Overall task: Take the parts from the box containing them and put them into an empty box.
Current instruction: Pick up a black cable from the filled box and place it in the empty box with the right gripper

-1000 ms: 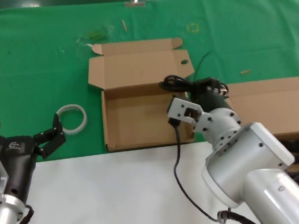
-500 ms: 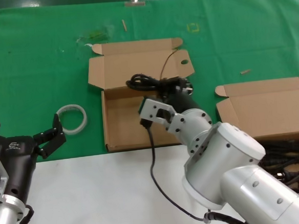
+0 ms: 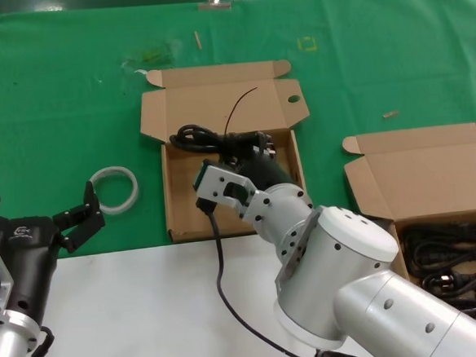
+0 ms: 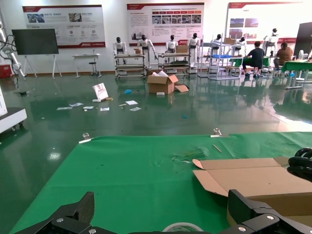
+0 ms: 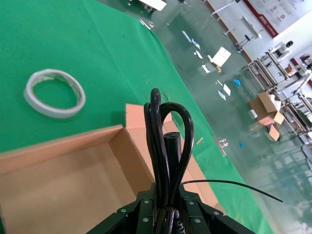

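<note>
My right gripper (image 3: 237,148) is shut on a looped black power cord (image 3: 211,138), one of the parts, and holds it over the back of the empty box (image 3: 183,207), whose lid flap has a round hole (image 3: 293,99). In the right wrist view the cord's loop (image 5: 165,141) rises straight out between the closed fingers, above the box's bare floor (image 5: 58,185). The box containing the parts (image 3: 434,173) stands at the right with more black cords (image 3: 452,261) inside. My left gripper (image 3: 40,213) waits open at the near left.
A white tape ring (image 3: 114,190) lies on the green cloth left of the empty box; the right wrist view shows the ring (image 5: 53,92) too. A loose thin cord end (image 3: 239,105) arcs above the lid. The white table edge (image 3: 133,316) runs along the front.
My right arm has carried the cord leftward from the gap between the boxes to above the holed-lid box. The left arm has stayed still.
</note>
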